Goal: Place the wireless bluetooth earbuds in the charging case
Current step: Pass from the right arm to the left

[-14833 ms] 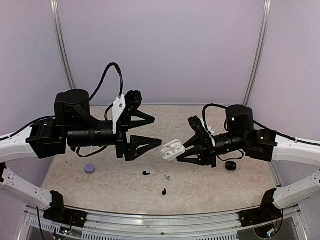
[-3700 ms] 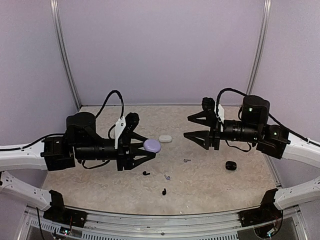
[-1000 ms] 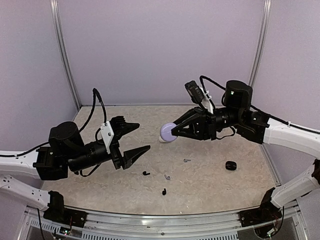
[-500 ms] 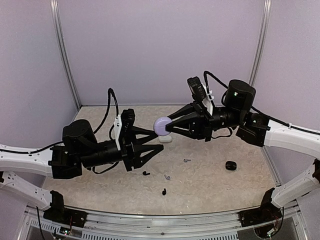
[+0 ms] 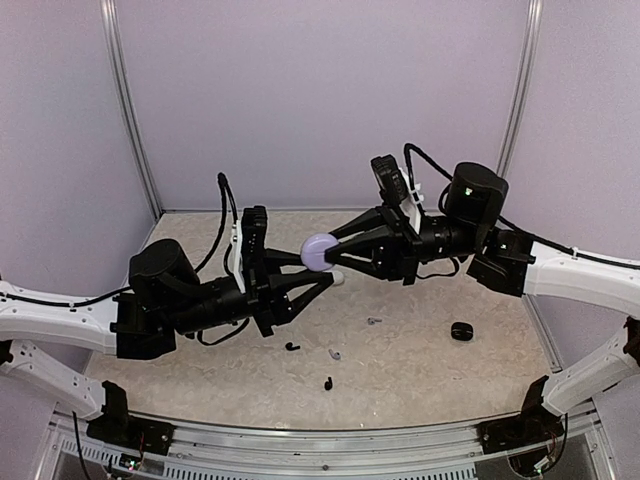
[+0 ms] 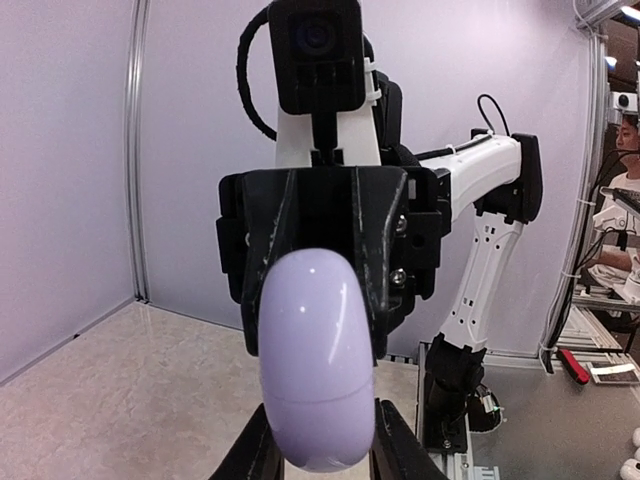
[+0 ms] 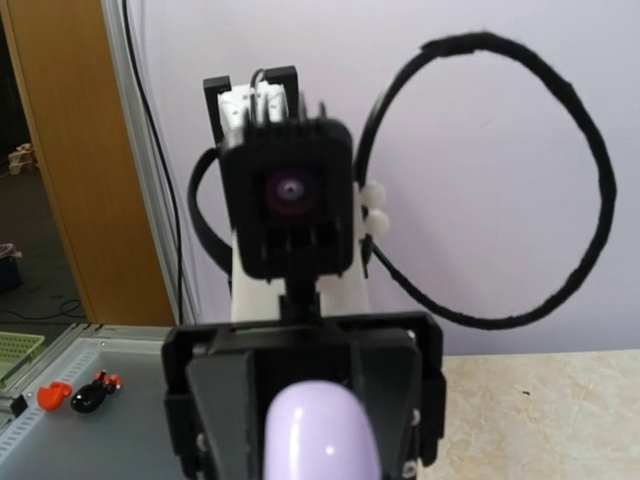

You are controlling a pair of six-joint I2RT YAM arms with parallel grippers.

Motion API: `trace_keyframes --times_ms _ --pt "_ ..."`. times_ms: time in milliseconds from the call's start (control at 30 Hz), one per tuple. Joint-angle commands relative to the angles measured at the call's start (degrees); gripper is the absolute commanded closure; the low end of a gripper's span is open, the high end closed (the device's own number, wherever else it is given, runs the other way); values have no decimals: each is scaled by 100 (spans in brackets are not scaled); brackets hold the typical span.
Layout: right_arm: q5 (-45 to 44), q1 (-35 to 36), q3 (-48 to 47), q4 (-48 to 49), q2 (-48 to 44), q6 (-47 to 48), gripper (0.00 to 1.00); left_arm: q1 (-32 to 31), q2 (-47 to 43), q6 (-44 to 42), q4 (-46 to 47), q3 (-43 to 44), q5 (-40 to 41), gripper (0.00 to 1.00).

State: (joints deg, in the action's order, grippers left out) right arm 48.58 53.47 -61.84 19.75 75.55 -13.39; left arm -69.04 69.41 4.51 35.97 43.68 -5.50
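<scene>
right gripper (image 5: 334, 253) pinches a shut lilac case (image 5: 320, 252) in mid-air, held out toward the other arm, probably so it can be opened. left gripper (image 5: 320, 268) has a finger on each side of the case; i cannot tell if they press it. earbuds (image 5: 292, 346), black and pale, lie loose on the table (image 5: 450, 385) below, none in the case yet. beige marbled tabletop, lilac walls, metal corner posts.
</scene>
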Motion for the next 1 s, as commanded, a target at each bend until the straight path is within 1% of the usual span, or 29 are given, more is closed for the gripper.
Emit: trace_keyframes --times_ms 0,233,333,433,533,567,667,767,867,967 --pt "-76 63 133 282 -22 -81 93 29 10 96 301 158 204 70" --pt "-86 83 163 302 -14 -94 93 26 89 132 385 191 325 69" --pt "-77 84 156 293 -22 -94 93 39 136 123 389 213 326 70" --pt "-68 92 177 293 -23 -102 93 46 152 127 408 228 298 73" --pt "-68 92 215 318 -45 -129 92 61 156 127 387 237 208 81" --pt "-72 93 219 300 -63 -129 91 65 153 110 374 233 176 85" --pt "-181 85 188 74 -143 -4 75 73 114 18 152 201 53 94" --pt "-356 60 78 -277 -209 162 62 92 20 -81 -72 143 -160 99" --pt "-413 46 7 -427 -225 207 54 91 -35 -183 -297 139 -271 100" --pt "-430 41 -65 -492 -149 214 52 87 -50 -213 -397 141 -319 100"
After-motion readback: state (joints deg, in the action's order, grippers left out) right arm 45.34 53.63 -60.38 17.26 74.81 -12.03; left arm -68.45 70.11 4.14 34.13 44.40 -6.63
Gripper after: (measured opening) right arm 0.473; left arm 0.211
